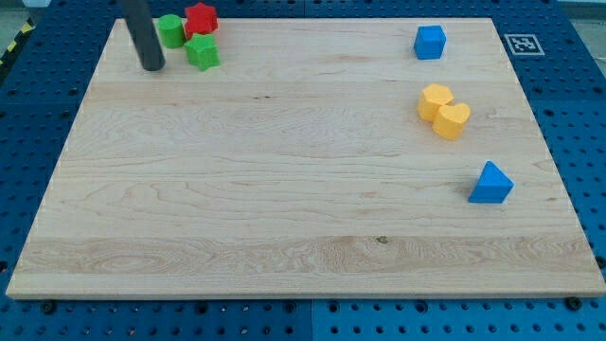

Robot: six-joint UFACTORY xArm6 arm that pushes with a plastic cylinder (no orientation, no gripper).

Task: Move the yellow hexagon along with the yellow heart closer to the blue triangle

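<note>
The yellow hexagon (435, 100) and the yellow heart (453, 120) sit touching each other at the view's right, the heart lower and to the right. The blue triangle (490, 183) lies below them, nearer the board's right edge, a short gap away from the heart. My tip (152, 67) is at the view's top left, far from the yellow blocks, just left of a green cluster.
A green cylinder (170, 30), a red star (200, 18) and a green star-like block (203, 52) cluster at the top left beside the rod. A blue cube (430, 42) sits at the top right. The wooden board (284, 189) lies on a blue perforated table.
</note>
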